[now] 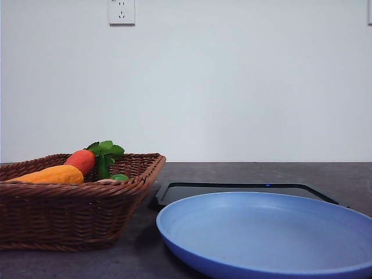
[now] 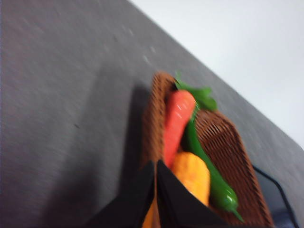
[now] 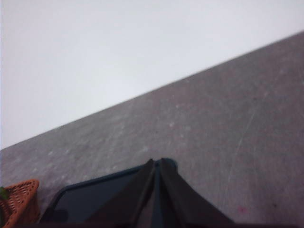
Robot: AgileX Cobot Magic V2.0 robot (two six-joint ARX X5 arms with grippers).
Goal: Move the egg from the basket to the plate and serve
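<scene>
The dark brown wicker basket [image 1: 70, 215] stands at the front left of the table. The egg is hidden among the vegetables in it. To its right lies the large light-blue plate [image 1: 267, 232], with nothing on it. In the left wrist view my left gripper [image 2: 155, 166] is shut with nothing between its fingers. It hovers short of the basket [image 2: 223, 137]. My right gripper [image 3: 156, 164] is shut too, held short of the black tray [image 3: 95, 199], and a corner of the basket [image 3: 19, 202] shows off to one side.
The basket holds an orange-red carrot [image 1: 81, 160] with green leaves [image 1: 106, 150], a yellow-orange vegetable [image 1: 49, 175] and a green pepper [image 2: 216, 183]. A flat black tray [image 1: 232, 189] lies behind the plate. The grey tabletop [image 1: 256, 171] ends at a white wall with a socket [image 1: 121, 11].
</scene>
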